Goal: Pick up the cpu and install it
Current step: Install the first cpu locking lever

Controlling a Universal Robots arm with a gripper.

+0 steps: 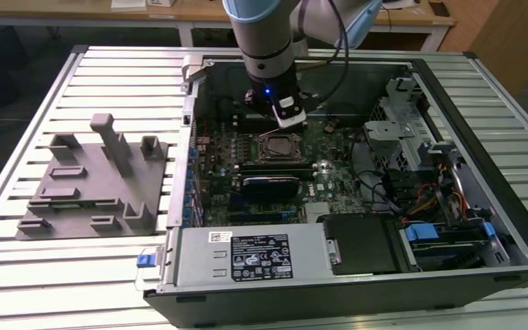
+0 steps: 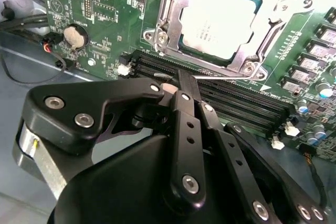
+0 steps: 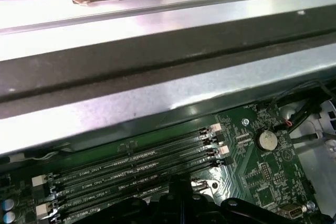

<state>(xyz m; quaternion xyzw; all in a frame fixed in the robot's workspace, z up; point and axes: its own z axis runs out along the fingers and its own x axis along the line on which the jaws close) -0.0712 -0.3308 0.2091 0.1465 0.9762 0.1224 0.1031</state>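
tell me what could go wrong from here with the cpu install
1. The cpu lies in the socket frame, but whether it sits flat cannot be told; clamping a tilted chip could damage the contacts.
2. The gripper hangs close to the memory slots, beside the thin socket lever; a sideways slip might scrape the slots or bend the lever.

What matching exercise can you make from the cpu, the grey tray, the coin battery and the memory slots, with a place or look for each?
Things:
1 cpu
2 grey tray
3 coin battery
4 memory slots

Places or looks:
A on the slatted table, outside the case
B long black rows
C in the metal-framed socket
D round, silver

Pairs: 1-C, 2-A, 3-D, 4-B
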